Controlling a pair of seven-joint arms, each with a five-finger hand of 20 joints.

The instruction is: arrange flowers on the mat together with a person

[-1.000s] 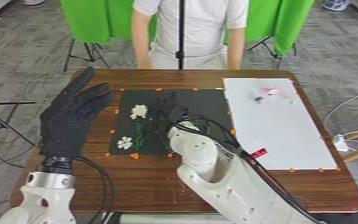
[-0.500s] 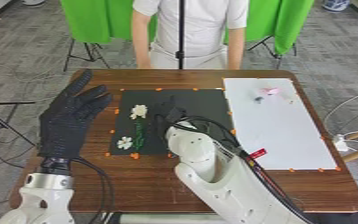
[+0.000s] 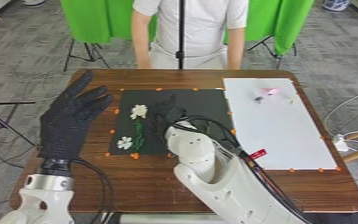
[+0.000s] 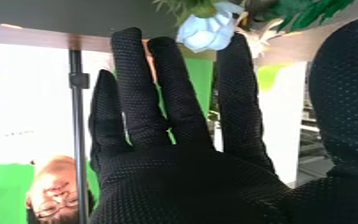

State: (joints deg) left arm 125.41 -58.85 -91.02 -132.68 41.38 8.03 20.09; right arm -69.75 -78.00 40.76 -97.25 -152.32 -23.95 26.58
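Arranging the mat (image 3: pixel 209 100) mid-frame, I have the fingers (image 4: pixel 136 85) of my right hand (image 4: pixel 189 182) spread near a pale blue flower (image 4: pixel 206 32). Lifting clear gently probably comes next.

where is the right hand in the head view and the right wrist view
Head view: near the middle, the right hand is over the dark mat.
Right wrist view: close up, its straight fingers near a pale blue flower.
Shared landmark: the thin black upright pole.
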